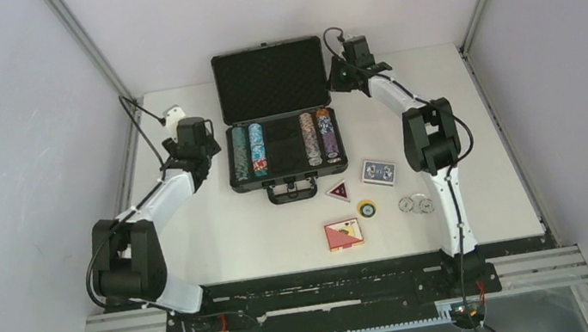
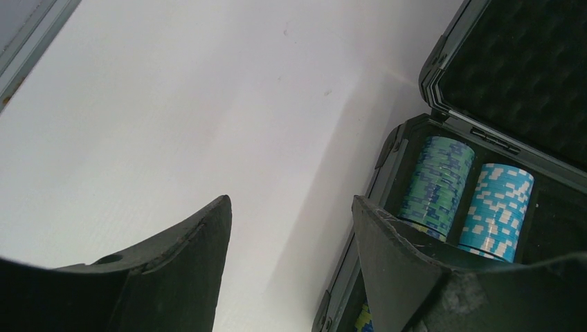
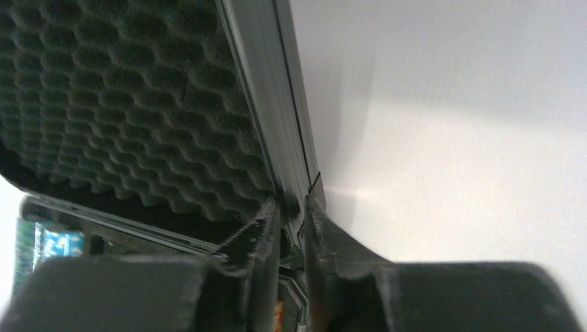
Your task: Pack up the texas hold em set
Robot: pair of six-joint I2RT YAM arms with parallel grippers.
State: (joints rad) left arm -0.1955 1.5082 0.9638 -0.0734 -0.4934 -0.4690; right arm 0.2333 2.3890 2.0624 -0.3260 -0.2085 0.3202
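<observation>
The black briefcase (image 1: 288, 177) lies open mid-table, its foam-lined lid (image 1: 270, 78) upright. Rows of poker chips (image 1: 258, 149) fill both ends of its tray. My right gripper (image 1: 337, 78) is at the lid's right edge; in the right wrist view its fingertips (image 3: 292, 207) are shut on the lid rim (image 3: 277, 124). My left gripper (image 1: 203, 148) hovers open just left of the case; in the left wrist view (image 2: 291, 200) nothing is between its fingers, with green and blue chips (image 2: 443, 183) to their right. A blue deck (image 1: 378, 171), a red deck (image 1: 344, 234), a triangular button (image 1: 338, 192) and round buttons (image 1: 367, 208) lie on the table.
Two clear round discs (image 1: 416, 203) sit right of the round button. The loose pieces lie to the right of the case's handle (image 1: 292, 189). Enclosure walls and posts stand close on both sides.
</observation>
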